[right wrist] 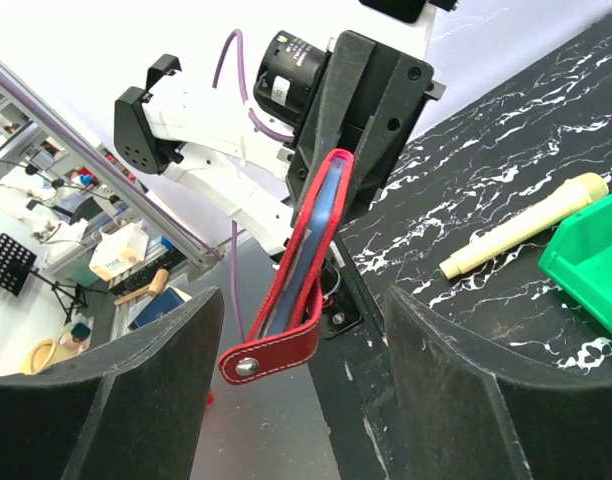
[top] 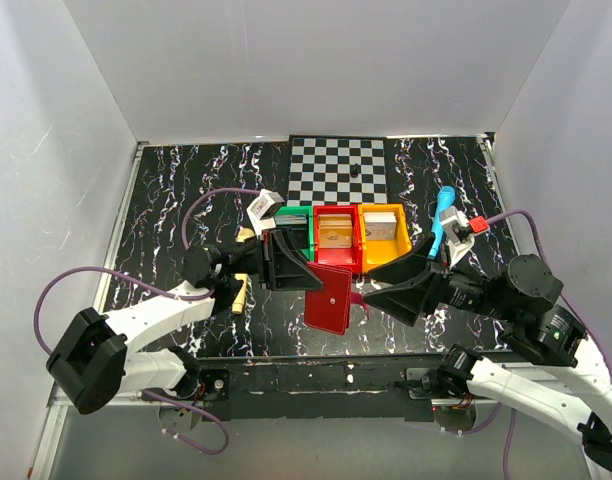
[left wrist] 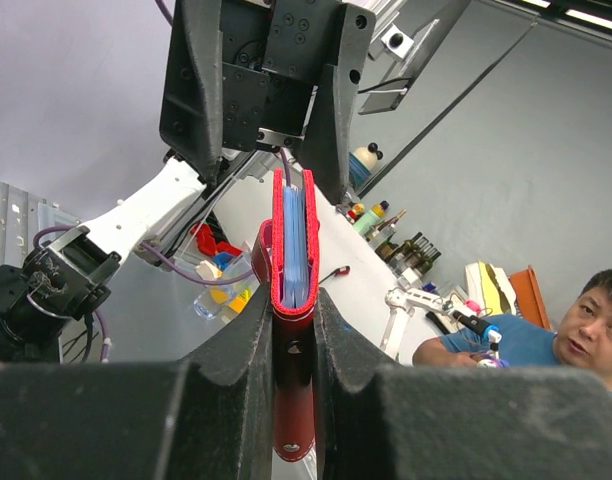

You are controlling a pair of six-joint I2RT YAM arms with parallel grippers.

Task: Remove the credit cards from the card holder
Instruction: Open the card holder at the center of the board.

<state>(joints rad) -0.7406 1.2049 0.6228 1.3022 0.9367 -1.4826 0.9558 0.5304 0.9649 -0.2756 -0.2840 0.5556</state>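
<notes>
Card holder (left wrist: 294, 250) contents unclear, pinched between left fingers (left wrist: 236, 360).

Dk red card holder (top: 329, 298), blk/wht marbled table (top: 166, 200).

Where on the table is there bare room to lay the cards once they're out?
Bare table left of the checkerboard, at the far left corner; also right of the checkerboard. Crowded in the middle: bins, card holder, left gripper and right gripper.

The left gripper (top: 306, 268) hides most of the green bin (top: 296, 210). Cards (left wrist: 294, 235) in the holder (left wrist: 294, 400) show edge-on, uncountable. The dark piece (top: 355, 170) on the chessboard (top: 321, 160) is too small to name.
</notes>
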